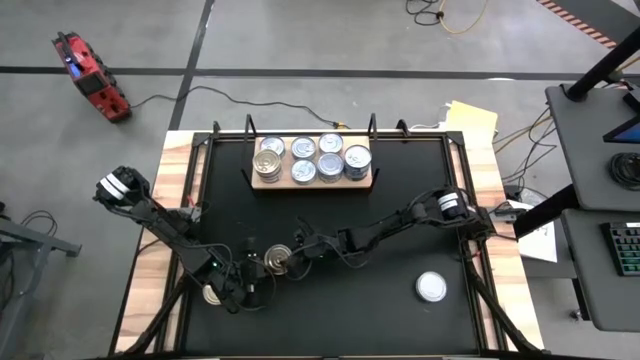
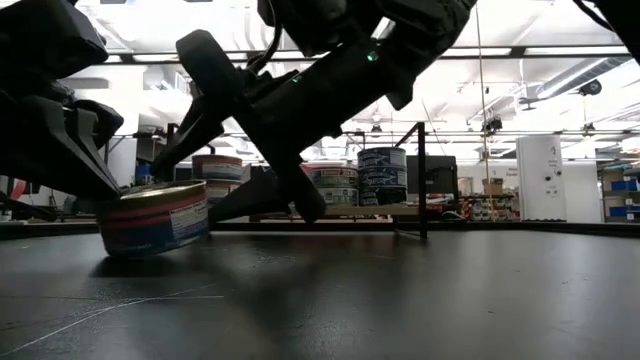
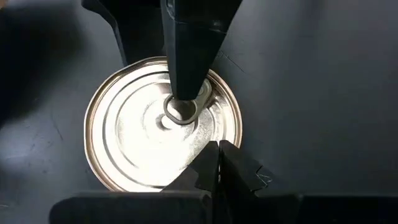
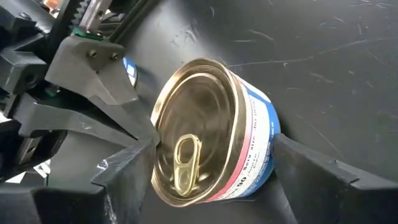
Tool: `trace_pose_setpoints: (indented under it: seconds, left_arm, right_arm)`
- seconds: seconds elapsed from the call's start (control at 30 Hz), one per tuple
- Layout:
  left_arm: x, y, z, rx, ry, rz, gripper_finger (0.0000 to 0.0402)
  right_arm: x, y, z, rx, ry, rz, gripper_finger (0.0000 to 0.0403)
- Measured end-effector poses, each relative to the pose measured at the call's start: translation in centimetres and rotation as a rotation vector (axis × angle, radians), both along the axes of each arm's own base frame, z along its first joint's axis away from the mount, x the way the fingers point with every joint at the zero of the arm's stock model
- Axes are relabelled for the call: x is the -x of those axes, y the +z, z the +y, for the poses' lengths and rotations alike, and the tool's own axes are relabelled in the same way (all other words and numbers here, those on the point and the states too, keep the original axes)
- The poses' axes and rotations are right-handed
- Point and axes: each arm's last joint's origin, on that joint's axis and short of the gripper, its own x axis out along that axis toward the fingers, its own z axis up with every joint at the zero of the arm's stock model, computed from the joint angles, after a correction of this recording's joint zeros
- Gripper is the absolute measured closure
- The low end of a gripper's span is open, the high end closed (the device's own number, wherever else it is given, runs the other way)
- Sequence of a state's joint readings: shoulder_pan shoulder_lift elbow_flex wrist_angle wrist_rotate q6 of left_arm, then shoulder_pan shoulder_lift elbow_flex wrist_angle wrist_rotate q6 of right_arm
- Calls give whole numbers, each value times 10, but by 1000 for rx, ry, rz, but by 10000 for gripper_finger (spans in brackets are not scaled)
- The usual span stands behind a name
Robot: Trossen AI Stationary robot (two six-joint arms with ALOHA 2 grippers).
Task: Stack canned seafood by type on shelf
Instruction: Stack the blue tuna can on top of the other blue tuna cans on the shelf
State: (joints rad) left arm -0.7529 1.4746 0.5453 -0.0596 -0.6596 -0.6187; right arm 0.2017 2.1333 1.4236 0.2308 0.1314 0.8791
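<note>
A gold-topped can with a blue, white and pink label (image 4: 255,124) is tipped on the black table, near its front and left of the middle (image 1: 277,260). My right gripper (image 4: 211,146) is open with one finger on each side of this can; I cannot tell whether either finger touches it. My left gripper (image 3: 219,158) is shut and meets the can from the opposite side. The shelf (image 1: 262,183), a light wooden board near the far edge, carries several cans (image 1: 315,158), some stacked two high (image 2: 382,170). My left gripper sets its shut fingertips (image 3: 211,155) against the top rim of the gold-topped can (image 3: 186,186), on the side facing the left arm. The fingers slant downward. The can is tipped, with only one edge of its bottom on the table.
A silver-topped can (image 1: 431,287) stands alone at the front right. Another can (image 1: 212,293) lies partly under the left arm. A black frame with upright posts (image 2: 421,180) runs round the table. The middle of the table between the shelf and the arms is bare black surface.
</note>
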Motion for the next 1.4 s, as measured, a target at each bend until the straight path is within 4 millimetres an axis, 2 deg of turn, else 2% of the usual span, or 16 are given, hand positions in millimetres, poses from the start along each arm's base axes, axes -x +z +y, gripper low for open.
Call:
trace_pose_setpoints:
  seconds: [0.2,0.47,0.73,0.97,1.07,1.17,1.4]
  left_arm:
    - [5,-3,-4,7,-38,25,401]
    - [8,-9,-6,3,-41,44,401]
    - [7,-14,-6,-15,-37,52,401]
    - [6,-24,-7,-40,-35,74,401]
    - [5,-27,-8,-40,-33,69,401]
    - [4,-28,-9,-39,-32,65,401]
    - [4,-25,-10,-42,-49,58,401]
  right_arm:
    - [-1,0,0,7,12,49,79]
    - [-2,4,-1,36,23,31,65]
    - [-5,-3,0,400,220,-2,83]
    - [-7,-13,6,556,324,-32,104]
    - [-7,-12,11,625,369,-62,123]
    - [-8,-9,15,658,383,-97,158]
    - [-9,-7,13,656,370,-121,291]
